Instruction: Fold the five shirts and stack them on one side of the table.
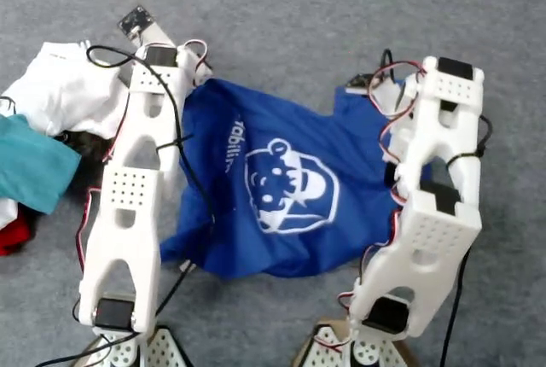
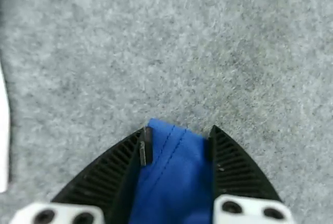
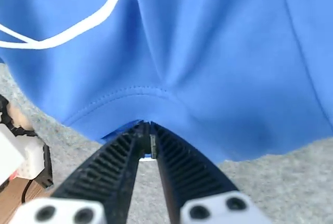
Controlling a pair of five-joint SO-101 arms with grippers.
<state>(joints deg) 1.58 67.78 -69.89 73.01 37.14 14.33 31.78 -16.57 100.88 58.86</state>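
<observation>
Looks barely begun: pinches the unfolded blue shirt (image 1: 281,196) in the right gripper while the left gripper (image 2: 179,133) closes on it, leaving a heap of other shirts (image 1: 51,119) beside, nothing stacked.

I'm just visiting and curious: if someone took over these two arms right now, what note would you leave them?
Grippers: the left gripper is closing on a stitched edge of the blue shirt; the right gripper is shut on its hem.
Things: the blue shirt lies spread, print up, between the arms on the table. A white shirt, teal shirt and red one lie heaped beside it.
Done: nothing folded or stacked.
Left: fold everything, then stack.
</observation>
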